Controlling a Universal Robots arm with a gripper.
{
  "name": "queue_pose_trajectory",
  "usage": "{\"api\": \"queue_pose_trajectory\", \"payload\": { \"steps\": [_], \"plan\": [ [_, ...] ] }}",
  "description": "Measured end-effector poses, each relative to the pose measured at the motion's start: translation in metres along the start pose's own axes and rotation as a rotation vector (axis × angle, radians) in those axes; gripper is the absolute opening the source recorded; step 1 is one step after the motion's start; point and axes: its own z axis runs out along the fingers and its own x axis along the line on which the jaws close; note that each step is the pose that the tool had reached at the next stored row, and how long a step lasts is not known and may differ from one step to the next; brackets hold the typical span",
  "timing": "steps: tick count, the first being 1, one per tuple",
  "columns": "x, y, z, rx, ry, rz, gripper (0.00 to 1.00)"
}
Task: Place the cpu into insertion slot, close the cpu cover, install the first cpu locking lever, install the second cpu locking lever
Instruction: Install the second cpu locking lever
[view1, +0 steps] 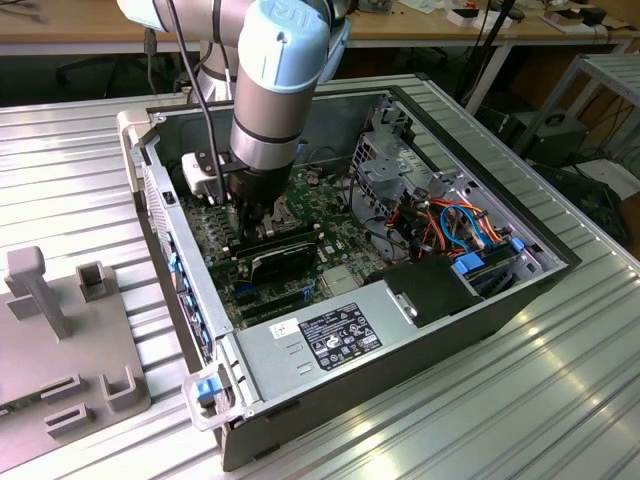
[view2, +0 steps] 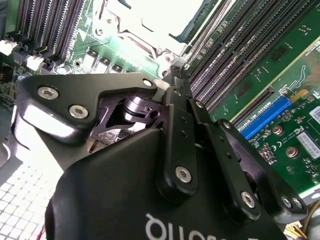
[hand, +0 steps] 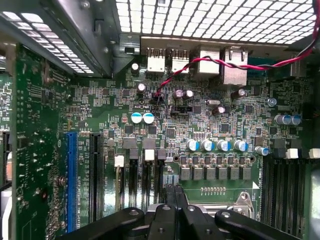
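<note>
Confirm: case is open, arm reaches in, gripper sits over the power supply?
Not over the power supply. The case is open and the arm reaches in, but the gripper sits over the green circuit board, at the edge of the insertion slot. The second wrist view shows it.

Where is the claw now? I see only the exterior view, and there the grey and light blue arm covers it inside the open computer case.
Observer: In the second wrist view the black claw has its tips together, at a corner of the silver metal socket frame.
Operator: What lies beside that frame?
Observer: Long black memory slots run on both sides of it.
Operator: Is any cable near the claw?
Observer: In the first wrist view a twisted red and black wire crosses above the green circuit board, apart from the claw.
</note>
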Motion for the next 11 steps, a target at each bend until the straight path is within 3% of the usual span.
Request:
{"api": "queue_pose_trajectory", "payload": {
  "steps": [8, 11],
  "plan": [
    [-0.0024, 0.0, -0.0171, -0.0002, 0.0, 0.0, 0.11],
    [-0.0046, 0.0002, -0.0304, -0.0003, 0.0003, 0.0, 0.11]
  ]
}}
